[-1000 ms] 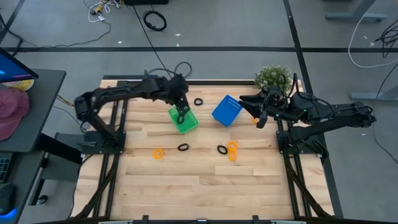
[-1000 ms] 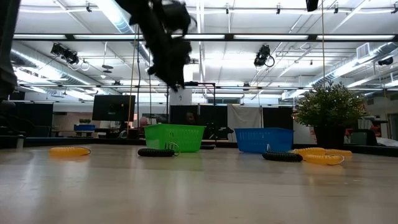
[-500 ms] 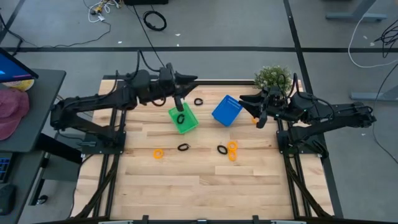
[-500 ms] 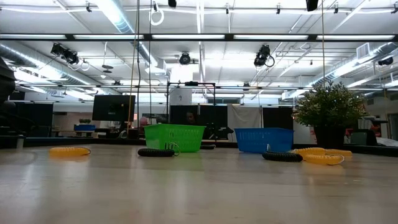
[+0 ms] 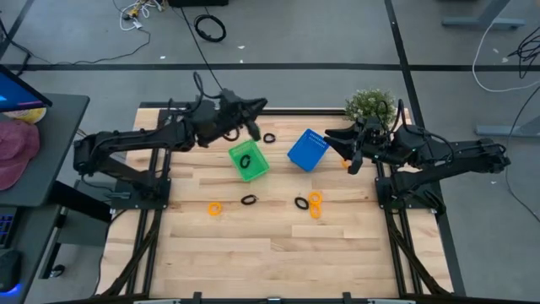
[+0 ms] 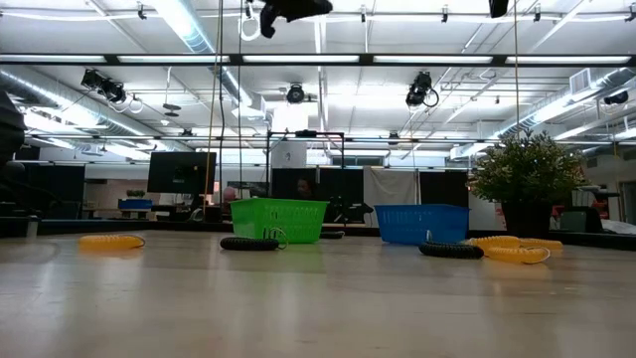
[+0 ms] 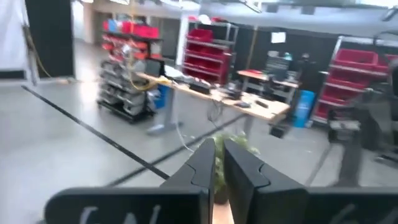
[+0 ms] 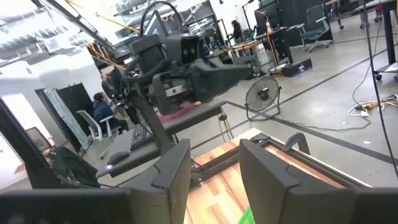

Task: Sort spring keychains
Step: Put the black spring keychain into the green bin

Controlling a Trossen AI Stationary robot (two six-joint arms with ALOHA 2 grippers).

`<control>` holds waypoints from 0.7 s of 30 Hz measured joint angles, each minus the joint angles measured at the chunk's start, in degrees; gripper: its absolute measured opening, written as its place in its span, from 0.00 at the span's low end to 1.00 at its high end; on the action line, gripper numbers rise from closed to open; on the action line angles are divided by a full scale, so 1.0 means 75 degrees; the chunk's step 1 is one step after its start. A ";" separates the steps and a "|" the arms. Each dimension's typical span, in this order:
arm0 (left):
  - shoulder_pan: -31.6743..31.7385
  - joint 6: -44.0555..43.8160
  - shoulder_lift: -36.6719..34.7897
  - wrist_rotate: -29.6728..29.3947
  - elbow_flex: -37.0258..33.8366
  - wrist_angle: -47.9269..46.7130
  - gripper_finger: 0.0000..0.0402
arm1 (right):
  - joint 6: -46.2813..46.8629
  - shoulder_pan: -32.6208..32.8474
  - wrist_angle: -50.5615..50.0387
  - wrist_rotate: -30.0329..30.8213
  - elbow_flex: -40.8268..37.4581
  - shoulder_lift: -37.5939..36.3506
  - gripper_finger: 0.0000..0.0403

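Observation:
A black spring keychain lies inside the green basket. Another black one lies on the table between the green basket and the blue basket. Two black ones and three orange ones lie nearer the front. My left gripper is high above the table's far edge, behind the green basket. It points level toward the right, is empty, and its fingers stand together. My right gripper waits open and empty right of the blue basket.
A potted plant stands at the far right corner, close to my right arm. In the low view the baskets stand at the back, with the keychains in front of them. The near half of the table holds nothing.
My left gripper has risen from over the green basket to high above the table. It has drawn back toward the far edge and tipped from pointing down to pointing level toward the right. The black keychain stays in the green basket.

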 joint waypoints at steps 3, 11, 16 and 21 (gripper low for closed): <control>-0.0135 0.0168 0.0637 -0.0699 0.0862 -0.0436 0.07 | 0.0000 0.0001 0.0002 0.0000 0.0000 0.0001 0.35; -0.0245 0.0147 0.2371 -0.2796 0.2923 -0.1997 0.07 | 0.0000 0.0003 0.0002 0.0000 0.0000 0.0001 0.35; -0.0125 -0.0080 0.2624 -0.2780 0.3092 -0.2208 0.07 | 0.0000 0.0003 0.0003 0.0001 0.0000 0.0000 0.35; 0.0659 -0.0810 0.2620 -0.1648 0.3363 -0.3396 0.10 | 0.0000 0.0003 0.0007 0.0002 0.0000 0.0001 0.35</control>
